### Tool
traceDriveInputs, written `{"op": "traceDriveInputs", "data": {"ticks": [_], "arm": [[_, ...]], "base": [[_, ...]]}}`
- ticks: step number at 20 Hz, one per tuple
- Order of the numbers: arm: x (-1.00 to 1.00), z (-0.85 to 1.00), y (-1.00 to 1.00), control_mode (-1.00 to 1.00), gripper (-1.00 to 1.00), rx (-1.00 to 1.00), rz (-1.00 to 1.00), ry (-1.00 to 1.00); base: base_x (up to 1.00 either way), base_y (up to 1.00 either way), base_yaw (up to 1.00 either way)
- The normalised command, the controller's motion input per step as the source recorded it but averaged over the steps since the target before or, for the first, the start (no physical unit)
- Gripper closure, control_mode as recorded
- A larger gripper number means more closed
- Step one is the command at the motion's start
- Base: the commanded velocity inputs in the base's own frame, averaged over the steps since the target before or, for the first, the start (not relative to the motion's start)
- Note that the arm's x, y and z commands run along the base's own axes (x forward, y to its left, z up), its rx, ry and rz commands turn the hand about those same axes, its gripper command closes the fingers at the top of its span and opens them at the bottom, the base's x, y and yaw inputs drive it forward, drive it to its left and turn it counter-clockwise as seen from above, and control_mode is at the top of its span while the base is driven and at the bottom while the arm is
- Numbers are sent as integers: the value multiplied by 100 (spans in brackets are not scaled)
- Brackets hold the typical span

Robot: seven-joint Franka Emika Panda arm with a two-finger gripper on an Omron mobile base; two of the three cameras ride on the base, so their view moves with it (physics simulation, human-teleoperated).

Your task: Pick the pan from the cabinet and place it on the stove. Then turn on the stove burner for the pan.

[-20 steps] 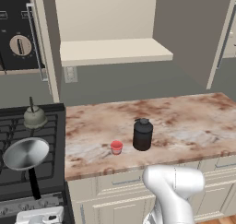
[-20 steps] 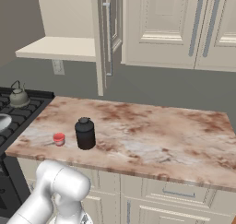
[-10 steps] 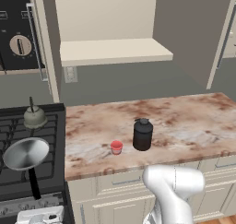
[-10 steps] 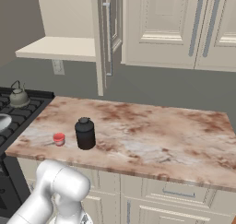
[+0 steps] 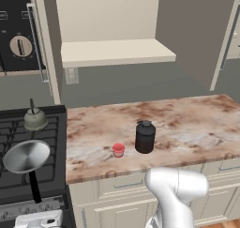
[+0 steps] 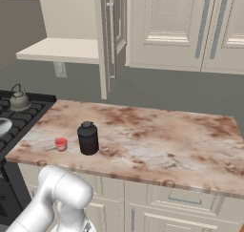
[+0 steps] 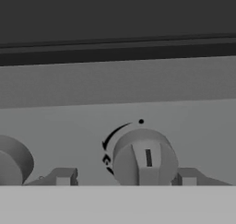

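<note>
One round silver-grey pan (image 5: 26, 156) with black handle sits on the stove (image 5: 28, 185); hand (image 7: 124, 178) straddles a knob (image 7: 144, 157), grip unclear.

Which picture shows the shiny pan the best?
The left base view. There the whole pan sits on the stove, its black handle pointing toward the front, with the kettle behind it. The right base view catches just a sliver of its rim at the left edge. The hand view looks at a stove knob.
</note>
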Motion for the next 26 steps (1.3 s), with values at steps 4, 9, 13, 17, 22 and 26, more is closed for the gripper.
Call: {"op": "traceDriveInputs", "data": {"ticks": [4,9,13,17,22,26], "arm": [[16,-4,8,-100,100,0,1,-3],[12,-1,11,-100,100,0,2,-2],[0,4,1,-100,100,-1,1,-7],[0,19,0,-100,100,-2,1,-11],[0,24,0,-100,100,-3,4,-11],[0,21,0,-100,100,-9,6,-5]], "base": [[0,0,0],[0,0,0],[0,0,0],[0,0,0],[0,0,0],[0,0,0]]}}
